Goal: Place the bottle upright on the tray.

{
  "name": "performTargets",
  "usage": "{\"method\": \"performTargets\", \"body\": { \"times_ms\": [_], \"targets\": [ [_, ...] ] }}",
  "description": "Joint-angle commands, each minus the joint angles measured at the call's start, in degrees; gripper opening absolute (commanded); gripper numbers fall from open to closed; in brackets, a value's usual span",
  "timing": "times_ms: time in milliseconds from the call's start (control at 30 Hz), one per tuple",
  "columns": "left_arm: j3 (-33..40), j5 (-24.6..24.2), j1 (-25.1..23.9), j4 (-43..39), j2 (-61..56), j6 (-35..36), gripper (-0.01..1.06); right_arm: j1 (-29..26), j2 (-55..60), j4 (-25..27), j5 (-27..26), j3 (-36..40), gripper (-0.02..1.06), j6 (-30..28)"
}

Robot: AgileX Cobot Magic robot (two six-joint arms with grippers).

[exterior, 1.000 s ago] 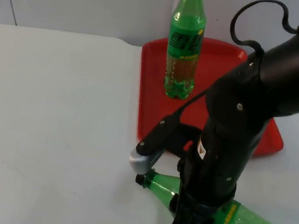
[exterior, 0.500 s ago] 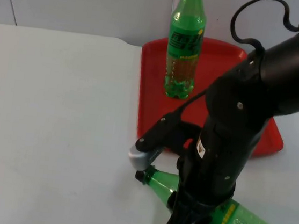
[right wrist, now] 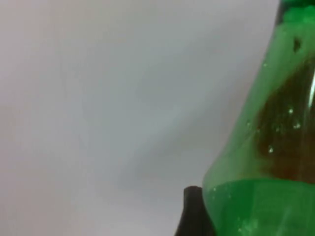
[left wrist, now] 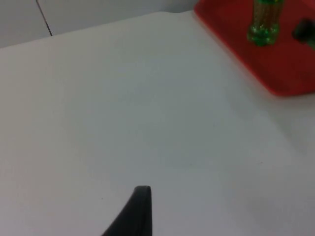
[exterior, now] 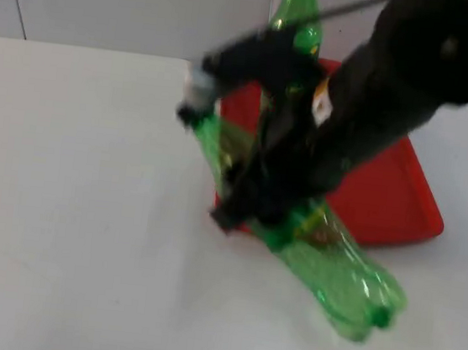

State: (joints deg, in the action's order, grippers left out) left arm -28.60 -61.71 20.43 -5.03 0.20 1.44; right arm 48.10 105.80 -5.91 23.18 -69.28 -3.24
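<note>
A large green bottle (exterior: 333, 267) hangs tilted in my right gripper (exterior: 252, 201), which is shut on its upper body. Its capped neck (exterior: 199, 125) points up toward the back left, and its base (exterior: 366, 313) is low at the front right, over the table just in front of the red tray (exterior: 392, 201). The right wrist view has the green bottle (right wrist: 266, 147) close against a black fingertip (right wrist: 193, 211). A second green bottle (exterior: 297, 9) stands upright at the tray's back, largely behind my arm. My left gripper (left wrist: 139, 211) waits over bare table, left of the tray (left wrist: 275, 73).
The standing bottle's base (left wrist: 263, 27) sits near the tray's left rim. White table (exterior: 70, 207) stretches wide to the left and in front of the tray. The grey partition wall (exterior: 135, 3) closes off the back.
The bottle lay flat on the table near the front edge. My right gripper has swung it up and back to the left, so it is now tilted with its neck raised by the tray's left edge.
</note>
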Motion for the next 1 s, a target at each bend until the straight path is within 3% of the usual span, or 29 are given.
{"method": "performTargets", "body": {
  "times_ms": [0, 300, 533, 767, 967],
  "targets": [
    [0.3, 0.1, 0.4, -0.4, -0.2, -0.1, 1.05, 0.4, -5.1, 0.0, -4.2, 0.2, 0.0, 0.8],
    [0.3, 0.2, 0.4, -0.3, -0.2, -0.1, 1.05, 0.4, -23.3, -0.1, -14.7, 5.3, 0.0, 0.5],
    [0.3, 0.2, 0.4, -0.3, -0.2, -0.1, 1.05, 0.0, -30.7, -1.9, -20.3, 10.0, 0.0, 0.2],
    [0.3, 0.2, 0.4, -0.3, -0.2, -0.1, 1.05, -5.5, -35.3, -1.2, -27.2, 18.0, 0.0, 1.1],
    [0.3, 0.2, 0.4, -0.3, -0.2, -0.1, 1.05, -12.2, -36.7, -0.8, -39.7, 25.5, 0.0, 1.1]
  ]
}}
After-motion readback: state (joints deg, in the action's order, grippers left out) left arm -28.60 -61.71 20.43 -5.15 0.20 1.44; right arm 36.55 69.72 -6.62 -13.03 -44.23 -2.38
